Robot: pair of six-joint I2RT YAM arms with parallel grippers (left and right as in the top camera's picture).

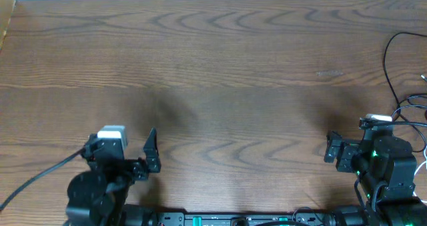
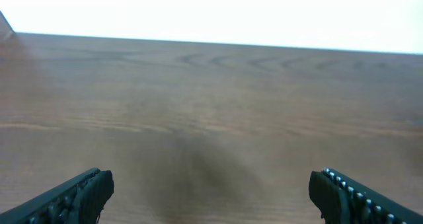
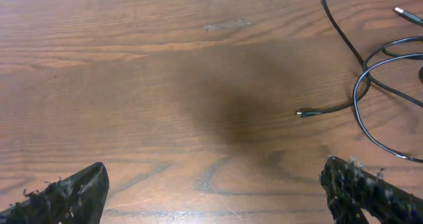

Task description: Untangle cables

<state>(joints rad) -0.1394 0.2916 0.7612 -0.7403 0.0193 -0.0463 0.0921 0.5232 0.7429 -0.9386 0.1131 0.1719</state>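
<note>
the left gripper (image 2: 211,186) is hanging high over the wooden table (image 1: 220,46) at its front left, with its jaws standing fully apart and holding nothing; wood grain is showing in the gap between them. the right gripper (image 3: 215,184) is hovering at the front right, its jaws likewise spread wide and gripping nothing. the black cables (image 3: 355,97) are lying on the table by the far right edge, ahead and to the right of the right gripper, looping loosely across one another. one small plug end (image 3: 301,112) is pointing left onto the wood, apart from the gripper, and a silver-tipped plug (image 3: 403,13) is resting farther back. a pale scuff (image 3: 227,26) is marking the wood, well apart from the cables.
</note>
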